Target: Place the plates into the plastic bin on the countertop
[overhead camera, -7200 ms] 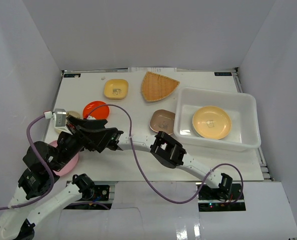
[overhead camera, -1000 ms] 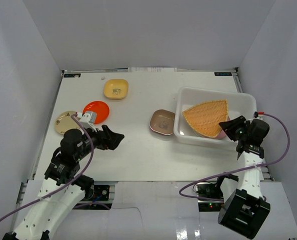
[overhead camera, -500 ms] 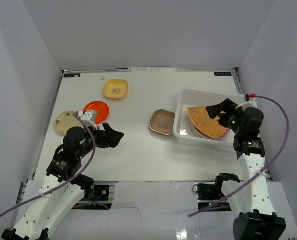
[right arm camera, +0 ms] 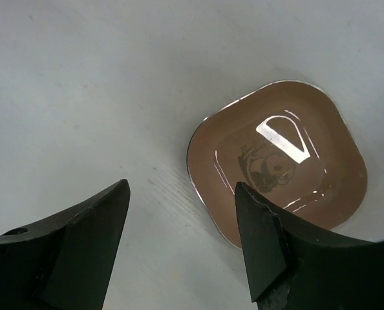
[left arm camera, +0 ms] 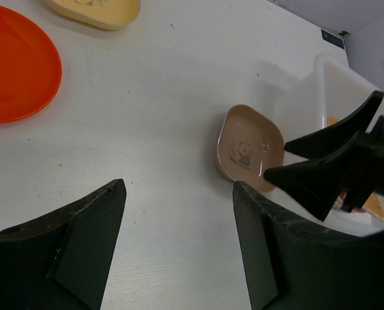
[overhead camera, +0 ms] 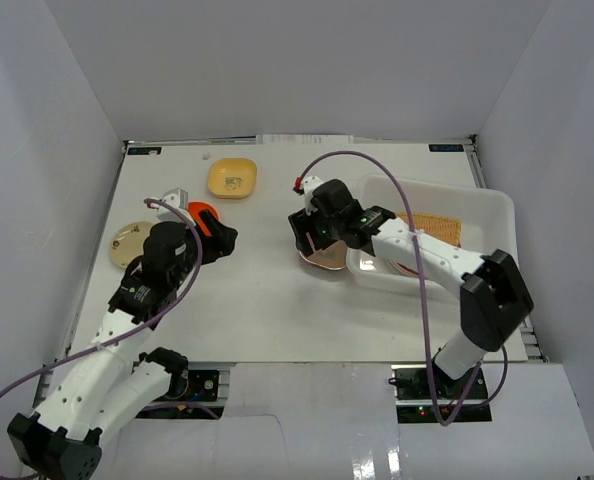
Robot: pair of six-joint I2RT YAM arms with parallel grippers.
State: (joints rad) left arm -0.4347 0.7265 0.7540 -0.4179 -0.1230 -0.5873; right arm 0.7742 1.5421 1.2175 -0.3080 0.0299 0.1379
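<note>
Woven plate now dropped in plastic bin, R edge of bench. Shifted over brown plate, mid-bench beside bin: R gripper, spread. L gripper spread, empty. Prob. next pick: brown.

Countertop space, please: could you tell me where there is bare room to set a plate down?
Bare: the near strip of the countertop in front of the brown plate and bin; the far strip between the yellow plate and bin. Crowded: the left, with cream plate, orange-red plate and left gripper; and the brown plate under the right gripper.
</note>
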